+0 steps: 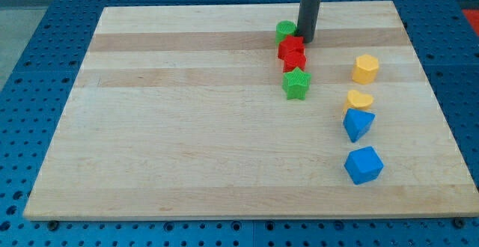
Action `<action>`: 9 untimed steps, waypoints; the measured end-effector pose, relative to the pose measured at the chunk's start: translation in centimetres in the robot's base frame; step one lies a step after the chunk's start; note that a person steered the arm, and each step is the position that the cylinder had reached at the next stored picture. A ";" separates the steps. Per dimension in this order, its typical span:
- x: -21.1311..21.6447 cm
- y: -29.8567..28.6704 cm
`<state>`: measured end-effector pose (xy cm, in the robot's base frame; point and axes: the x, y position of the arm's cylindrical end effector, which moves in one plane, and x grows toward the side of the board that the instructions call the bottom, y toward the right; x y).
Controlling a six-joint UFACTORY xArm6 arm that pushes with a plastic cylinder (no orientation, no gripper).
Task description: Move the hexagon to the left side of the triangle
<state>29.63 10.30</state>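
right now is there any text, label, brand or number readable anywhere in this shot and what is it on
None: no word, number, label or sign can be read in the camera view.
The wooden board, the coloured blocks such as the yellow hexagon and blue triangle, and my tip carry no visible markings.

Board (187, 127): column near top centre, top to bottom: green cylinder (284, 31), red block (291, 46), second red block (295, 61), green star (296, 83), touching or nearly. Tip (307, 39) just right of cylinder. Right column, well apart: yellow hexagon (366, 68), yellow heart (359, 99), blue triangle (358, 123), blue cube (364, 165).
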 end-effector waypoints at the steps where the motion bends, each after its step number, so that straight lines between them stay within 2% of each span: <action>1: 0.0 0.0; 3: 0.0 5.9; 4: 0.0 7.1; 6: 2.2 12.9; 9: 7.5 10.7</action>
<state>37.12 20.97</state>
